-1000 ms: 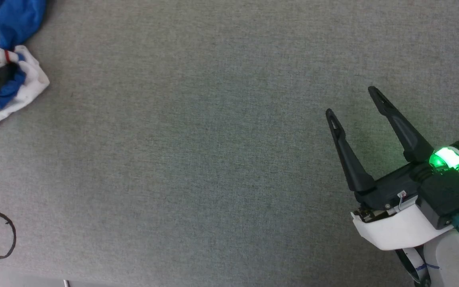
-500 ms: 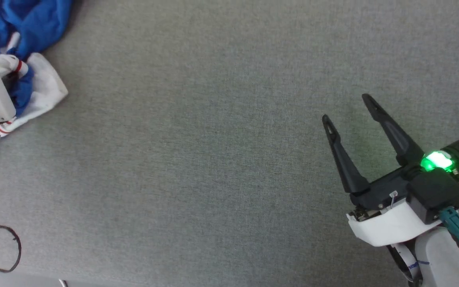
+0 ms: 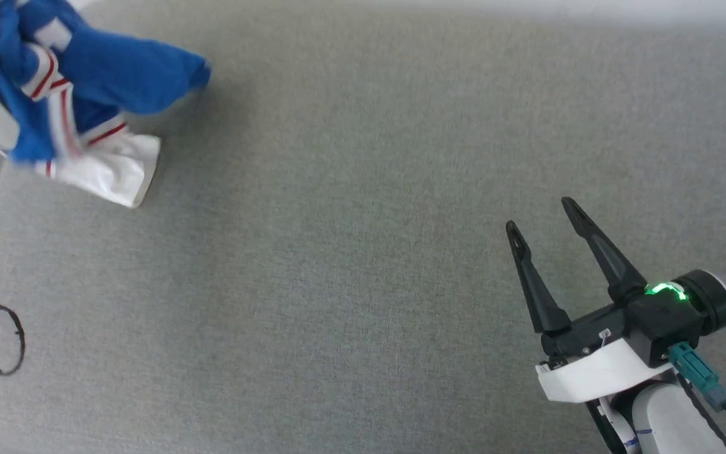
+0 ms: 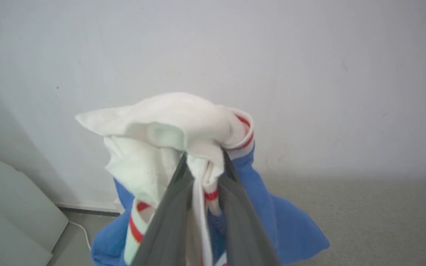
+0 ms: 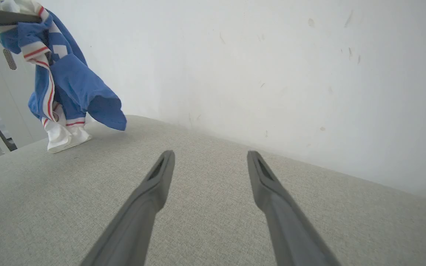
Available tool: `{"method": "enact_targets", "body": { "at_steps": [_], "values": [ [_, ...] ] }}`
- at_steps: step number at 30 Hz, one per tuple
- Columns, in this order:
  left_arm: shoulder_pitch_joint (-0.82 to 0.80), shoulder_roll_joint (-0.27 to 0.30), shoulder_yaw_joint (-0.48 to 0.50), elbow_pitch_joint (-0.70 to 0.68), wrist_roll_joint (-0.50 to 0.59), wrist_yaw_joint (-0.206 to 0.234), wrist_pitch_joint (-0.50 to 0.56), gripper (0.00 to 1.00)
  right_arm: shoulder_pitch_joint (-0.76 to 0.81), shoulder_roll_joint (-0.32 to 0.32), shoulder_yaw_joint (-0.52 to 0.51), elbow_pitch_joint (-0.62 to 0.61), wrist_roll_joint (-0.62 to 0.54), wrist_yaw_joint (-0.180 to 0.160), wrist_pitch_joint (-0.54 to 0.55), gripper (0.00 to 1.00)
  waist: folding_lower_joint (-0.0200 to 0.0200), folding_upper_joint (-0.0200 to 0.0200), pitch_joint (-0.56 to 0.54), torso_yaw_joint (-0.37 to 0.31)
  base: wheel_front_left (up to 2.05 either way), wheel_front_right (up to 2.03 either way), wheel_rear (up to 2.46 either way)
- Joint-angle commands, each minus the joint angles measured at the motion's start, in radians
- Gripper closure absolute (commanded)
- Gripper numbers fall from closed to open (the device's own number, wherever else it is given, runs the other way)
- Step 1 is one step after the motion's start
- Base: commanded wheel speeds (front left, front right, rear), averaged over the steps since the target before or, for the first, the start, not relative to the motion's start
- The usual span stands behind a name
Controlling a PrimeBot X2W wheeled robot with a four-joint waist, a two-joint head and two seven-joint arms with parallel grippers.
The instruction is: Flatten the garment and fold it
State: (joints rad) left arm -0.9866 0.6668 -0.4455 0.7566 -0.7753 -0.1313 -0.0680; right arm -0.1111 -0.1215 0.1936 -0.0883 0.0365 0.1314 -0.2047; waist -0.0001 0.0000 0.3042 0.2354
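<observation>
The garment (image 3: 104, 82) hangs in a crumpled bunch at the far left end of the grey counter (image 3: 350, 252), raised off it for most of its length. Blue cloth bulges out toward the counter's middle, and white folds with red stripes trail below. In the right wrist view its lowest white part (image 5: 65, 138) seems to rest on the counter's surface, while the blue flap beside it hangs free above its own shadow.

The left claw (image 4: 203, 157) holds the garment. Its two dark fingers stand narrow and pinch a wad of white sleeve with red-striped trim, and the white cloth spills over and past the fingertips. A pale wall (image 4: 309, 74) stands behind the bundle.

The right claw (image 3: 538, 214) is well apart from the garment, at the lower right of the head view over bare counter. Its fingers are spread wide with nothing between them, and a green light (image 3: 665, 290) glows on its wrist.

A thin black cable loop (image 3: 21, 337) lies at the counter's near left edge.
</observation>
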Motion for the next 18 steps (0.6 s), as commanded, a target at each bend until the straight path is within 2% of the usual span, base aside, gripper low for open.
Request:
{"method": "enact_targets", "body": {
  "at_steps": [1, 5, 11, 18],
  "values": [
    [-0.013, -0.008, -0.009, -0.034, 0.02, 0.001, -0.042, 1.0, 0.012, 0.008, -0.01, 0.01, 0.004, -0.001, -0.009, 0.0, 0.0001, 0.0, -0.099, -0.008, 0.0, 0.0, 0.0],
    [-0.021, -0.038, -0.03, -0.135, 0.047, 0.001, -0.102, 1.0, 0.026, 0.024, -0.033, 0.036, 0.008, -0.001, -0.021, 0.0, 0.0001, 0.0, -0.146, -0.023, 0.0, 0.0, 0.0],
    [-0.019, -0.082, -0.075, -0.301, 0.066, 0.006, -0.09, 1.0, 0.034, 0.041, -0.066, 0.068, 0.018, -0.001, -0.035, 0.0, 0.0001, 0.0, -0.202, -0.073, 0.0, 0.0, 0.0],
    [0.01, -0.196, -0.135, -0.464, 0.037, 0.029, -0.039, 1.0, 0.035, 0.052, -0.118, 0.076, 0.012, -0.001, -0.042, 0.0, 0.0001, 0.0, -0.227, -0.165, 0.0, 0.0, 0.0]
  ]
}}
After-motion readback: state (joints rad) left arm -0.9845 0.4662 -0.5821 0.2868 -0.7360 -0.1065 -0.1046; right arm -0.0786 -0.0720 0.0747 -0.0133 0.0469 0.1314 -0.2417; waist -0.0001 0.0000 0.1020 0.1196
